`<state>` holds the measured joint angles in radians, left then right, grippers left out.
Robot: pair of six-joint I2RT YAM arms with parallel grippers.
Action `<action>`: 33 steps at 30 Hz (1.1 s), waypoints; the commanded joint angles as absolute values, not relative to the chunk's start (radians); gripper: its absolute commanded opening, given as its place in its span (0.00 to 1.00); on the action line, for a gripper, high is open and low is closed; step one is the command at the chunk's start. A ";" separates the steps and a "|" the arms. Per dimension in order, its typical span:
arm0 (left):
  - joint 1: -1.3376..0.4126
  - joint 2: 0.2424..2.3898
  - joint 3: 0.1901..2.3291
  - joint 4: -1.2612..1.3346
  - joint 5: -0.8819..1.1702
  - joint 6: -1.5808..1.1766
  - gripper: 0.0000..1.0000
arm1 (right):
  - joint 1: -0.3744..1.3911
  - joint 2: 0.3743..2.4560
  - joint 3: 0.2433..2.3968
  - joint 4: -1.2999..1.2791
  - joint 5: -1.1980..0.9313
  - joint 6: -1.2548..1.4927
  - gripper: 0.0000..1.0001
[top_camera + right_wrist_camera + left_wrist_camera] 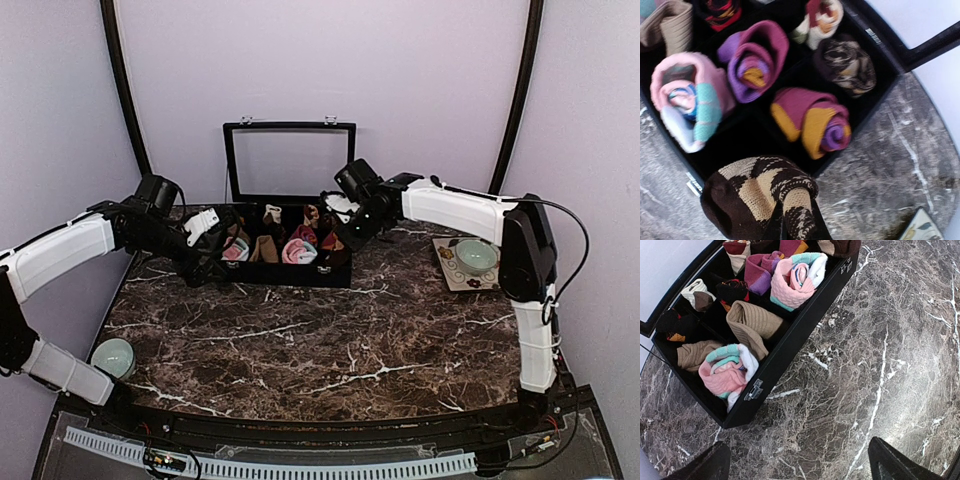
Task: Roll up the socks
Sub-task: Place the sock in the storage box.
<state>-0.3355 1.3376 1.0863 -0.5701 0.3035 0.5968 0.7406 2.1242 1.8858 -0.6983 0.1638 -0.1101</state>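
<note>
Right gripper point(348, 235) is clamping the rolled brown sock point(760, 200) in narrow jaws at the box point(790, 347) edge. Rolled magenta socks point(812, 122) are sitting in compartments just beyond those jaws. Left gripper point(800, 467) is hanging wide, nothing between its jaws, over the table point(880, 365), with the box ahead-left.

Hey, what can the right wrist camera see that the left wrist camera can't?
Right wrist only: the shut right gripper, pinching the rolled brown-and-beige sock. Left wrist only: the open, empty left gripper over the bare marble table. Both: the black box, its pink-and-teal roll beside the purple roll, and some of the table.
</note>
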 commanded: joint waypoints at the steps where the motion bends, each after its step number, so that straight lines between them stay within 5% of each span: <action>1: -0.329 1.307 1.064 -0.558 0.320 0.574 0.99 | 0.744 2.060 1.922 -0.605 0.358 -0.212 0.00; 13: -0.329 1.307 1.064 -0.568 0.336 0.568 0.99 | 0.853 1.925 1.628 -0.307 0.505 -0.567 0.00; 20: -0.323 1.275 1.049 -0.553 0.288 0.569 0.99 | 0.926 2.093 1.717 -0.391 0.627 -0.627 0.00; 33: -0.322 1.254 1.044 -0.543 0.260 0.580 0.99 | 0.885 2.188 1.842 -0.558 0.354 -0.472 0.00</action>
